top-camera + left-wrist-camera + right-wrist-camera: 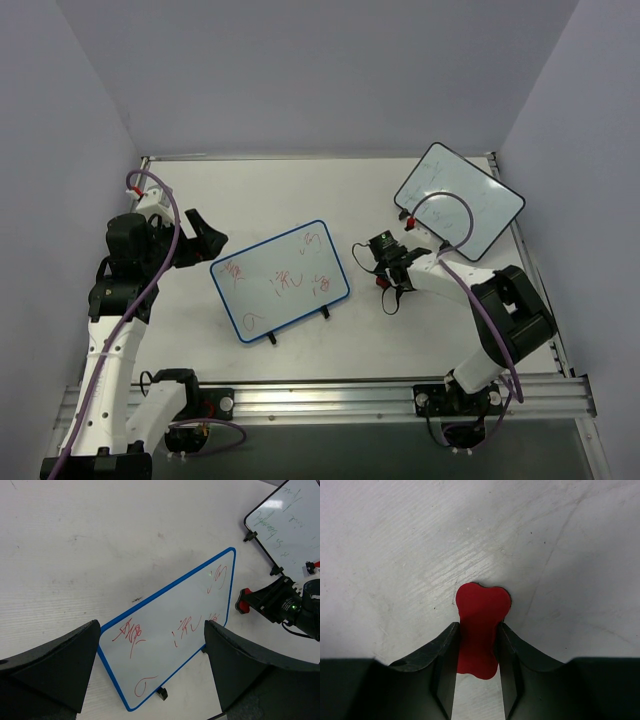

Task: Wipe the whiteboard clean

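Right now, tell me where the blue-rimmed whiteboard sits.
Top view: the blue-rimmed whiteboard lies mid-table between the arms, the open left end effector off its upper-left corner, the right end effector, clamped on a red piece, just beyond its right edge.

The blue-rimmed whiteboard (280,280) sits askew in the middle of the bench (300,190) and bars a straight pass from left to right. Beyond it, a broad strip of bench runs across to the back wall (320,80). A narrower strip lies on its near side. To the right, the right gripper (479,645) takes up the gap before the black-rimmed whiteboard (460,200), with its jaws pinched on a red piece (482,602) low on the bench. The left gripper (151,645), jaws spread wide, hangs above the board's left end, near the side wall (60,150).
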`<state>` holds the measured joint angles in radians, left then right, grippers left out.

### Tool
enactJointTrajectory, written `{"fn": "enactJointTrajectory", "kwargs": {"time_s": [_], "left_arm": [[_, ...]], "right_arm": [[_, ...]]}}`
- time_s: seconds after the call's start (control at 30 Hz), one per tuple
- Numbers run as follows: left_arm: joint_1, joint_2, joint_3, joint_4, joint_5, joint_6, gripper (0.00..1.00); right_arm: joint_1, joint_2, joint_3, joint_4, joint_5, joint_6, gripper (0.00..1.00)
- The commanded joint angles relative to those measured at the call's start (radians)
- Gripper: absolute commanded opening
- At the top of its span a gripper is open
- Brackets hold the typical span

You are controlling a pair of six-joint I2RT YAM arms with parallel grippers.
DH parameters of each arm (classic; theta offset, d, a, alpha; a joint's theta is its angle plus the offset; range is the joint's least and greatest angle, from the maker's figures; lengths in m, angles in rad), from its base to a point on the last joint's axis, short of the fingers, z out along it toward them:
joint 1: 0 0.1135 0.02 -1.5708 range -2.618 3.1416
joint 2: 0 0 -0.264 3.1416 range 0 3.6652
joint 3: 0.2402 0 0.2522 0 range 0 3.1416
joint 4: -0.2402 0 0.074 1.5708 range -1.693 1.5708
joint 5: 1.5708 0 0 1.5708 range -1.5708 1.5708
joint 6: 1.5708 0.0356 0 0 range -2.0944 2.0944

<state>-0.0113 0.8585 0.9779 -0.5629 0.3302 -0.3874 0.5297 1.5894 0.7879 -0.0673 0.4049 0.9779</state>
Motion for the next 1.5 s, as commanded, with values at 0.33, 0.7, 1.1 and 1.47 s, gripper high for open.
{"fn": "enactJointTrajectory", "kwargs": {"time_s": [0.33,0.7,1.1,1.47], "left_arm": [[0.042,0.036,-0.004,0.037,-0.173,-0.094,0.94],[0.091,0.143,0.056,0.060,-0.349,-0.225,0.90],[0.096,0.251,-0.069,0.147,-0.395,-0.303,0.37],[0.103,0.267,-0.235,0.400,-0.188,-0.367,0.20]], "right_arm": [[-0.005,-0.058,-0.016,-0.003,-0.003,-0.090,0.04],[0.022,-0.287,0.003,-0.012,-0.057,-0.206,0.00],[0.406,-0.156,0.234,0.139,0.025,-0.350,0.00],[0.613,0.161,0.525,0.228,0.026,-0.528,0.00]]}}
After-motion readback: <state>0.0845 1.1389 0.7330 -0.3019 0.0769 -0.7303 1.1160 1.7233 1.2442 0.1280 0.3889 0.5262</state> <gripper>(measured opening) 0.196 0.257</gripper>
